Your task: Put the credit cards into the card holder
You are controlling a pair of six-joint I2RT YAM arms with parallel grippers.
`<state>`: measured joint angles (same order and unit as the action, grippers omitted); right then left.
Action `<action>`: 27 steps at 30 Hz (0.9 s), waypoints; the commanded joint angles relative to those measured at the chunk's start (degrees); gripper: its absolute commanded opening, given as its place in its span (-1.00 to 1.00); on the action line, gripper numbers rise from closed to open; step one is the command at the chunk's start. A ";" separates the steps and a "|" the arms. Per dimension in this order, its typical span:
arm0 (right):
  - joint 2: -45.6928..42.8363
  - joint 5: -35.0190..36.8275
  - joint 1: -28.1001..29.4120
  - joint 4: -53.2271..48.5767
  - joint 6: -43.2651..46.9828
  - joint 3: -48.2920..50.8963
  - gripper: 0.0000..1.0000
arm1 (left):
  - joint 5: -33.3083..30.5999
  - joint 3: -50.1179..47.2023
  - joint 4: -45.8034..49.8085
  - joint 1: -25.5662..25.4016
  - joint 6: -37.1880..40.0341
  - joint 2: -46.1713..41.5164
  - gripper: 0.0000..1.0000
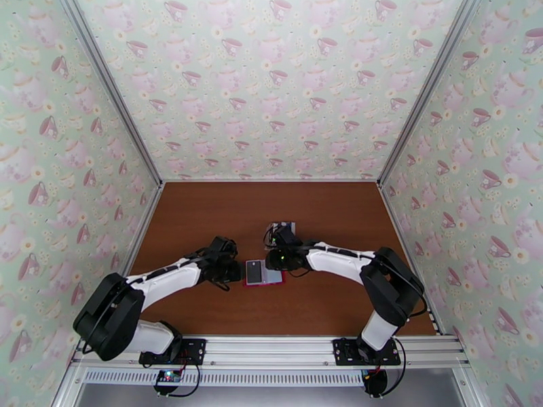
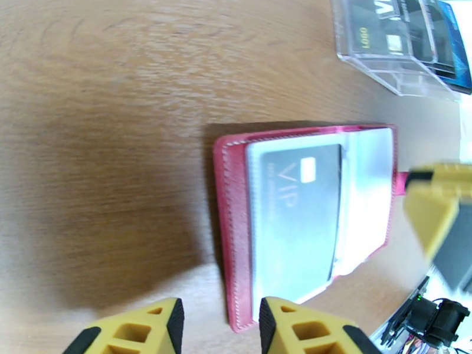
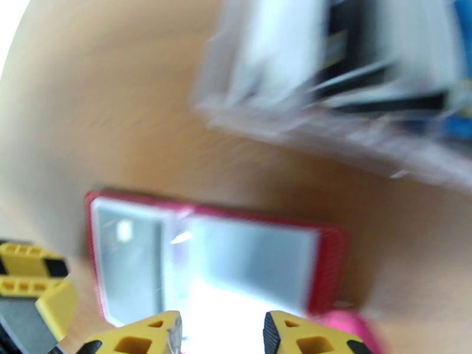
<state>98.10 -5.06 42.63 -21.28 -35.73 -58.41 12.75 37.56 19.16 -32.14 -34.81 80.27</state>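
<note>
**Left side.** The left end effector (image 2: 221,328) is hovering low over the worktop (image 2: 106,143). Its jaws are standing partly apart and are gripping nothing. Its right finger (image 2: 295,328) is overlapping the nearest corner of the card holder (image 2: 231,231); whether it is pressing there cannot be told.

**Centre.** The card holder is lying open and flat directly ahead of that end effector, between the two. It is showing a red stitched border and glossy clear pockets. A dark card (image 2: 301,213), marked VIP and carrying a chip, is sitting in the pocket nearer the left end effector. The other pocket is giving back only glare.

**Right side.** The right end effector (image 3: 221,337) is hanging over the holder's opposite edge, jaws likewise partly apart, with nothing between them. Beyond it a clear stand (image 2: 401,78) is holding stacked cards (image 2: 377,36), dark and blue.

**Room for moving.** Bare worktop is lying open to the left of the left end effector and beyond the holder. The patterned walls (image 1: 271,83) are standing well apart from both end effectors.
</note>
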 commanded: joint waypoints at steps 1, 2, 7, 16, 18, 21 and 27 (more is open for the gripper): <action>-0.02 0.10 -0.73 -1.75 3.15 -2.89 -0.17 | 1.57 -1.06 -1.53 -1.36 -1.52 -1.84 -0.18; 0.25 -0.17 -0.84 -1.88 3.45 -3.32 -0.17 | 1.61 -1.17 -1.74 -1.67 -1.81 -2.03 -0.18; 1.26 -0.65 -0.94 -2.16 4.17 -4.54 -0.18 | 3.22 -1.15 -3.15 -3.77 -3.44 -2.05 -0.18; 3.54 -1.53 -1.07 -1.97 5.00 -5.58 -0.19 | 2.50 -2.09 -4.98 -6.82 -5.62 -0.68 -0.17; 4.01 -1.78 -1.09 -1.77 4.98 -5.69 -0.20 | 2.36 -2.54 -5.55 -7.18 -5.99 -0.39 -0.17; 5.03 -2.23 -1.06 -1.40 5.01 -5.83 -0.20 | 2.26 -3.04 -6.25 -7.59 -6.46 0.48 -0.17; 6.47 -2.67 -1.15 -0.78 5.14 -5.62 -0.20 | 1.35 -3.54 -6.96 -7.72 -6.07 3.15 -0.15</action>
<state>103.55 -6.68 41.58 -22.13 -31.62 -62.65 14.39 34.89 13.23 -39.59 -40.56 82.02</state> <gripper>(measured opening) 0.399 0.424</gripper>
